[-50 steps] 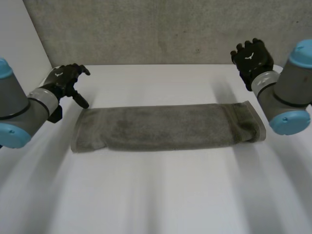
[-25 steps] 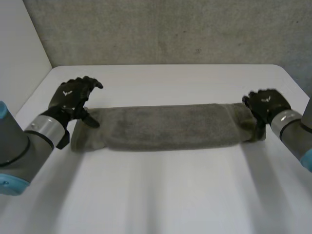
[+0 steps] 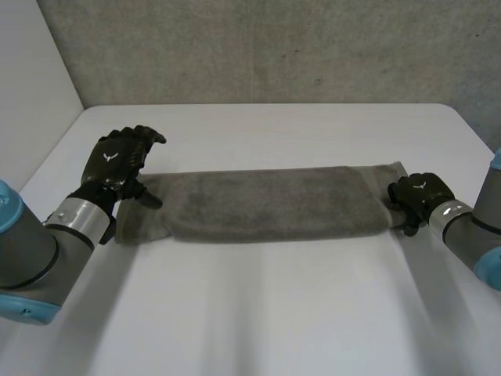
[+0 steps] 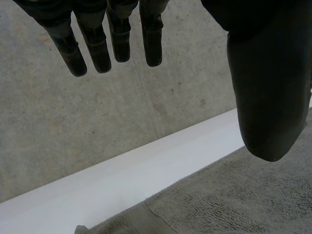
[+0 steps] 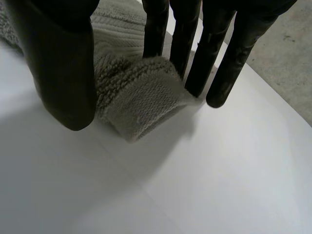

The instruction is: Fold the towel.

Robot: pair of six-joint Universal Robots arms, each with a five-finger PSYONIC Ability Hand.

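A grey towel (image 3: pixel 266 204), folded into a long strip, lies across the white table (image 3: pixel 274 313). My left hand (image 3: pixel 117 160) hovers over the towel's left end, fingers straight and spread, holding nothing. In the left wrist view its fingers (image 4: pixel 97 44) hang above the towel (image 4: pixel 234 200), apart from it. My right hand (image 3: pixel 415 196) is down at the towel's right end with its fingers curled over it. In the right wrist view the towel's bunched end (image 5: pixel 136 102) sits between the thumb (image 5: pixel 63 63) and the fingers, which close on it.
A grey concrete wall (image 3: pixel 274 47) rises behind the table's far edge. A white panel (image 3: pixel 31 86) stands at the left. Bare tabletop stretches in front of the towel toward the near edge.
The right hand came down from the back right onto the towel's right end and closed its fingers on it. The left hand moved in over the towel's left end, staying open.
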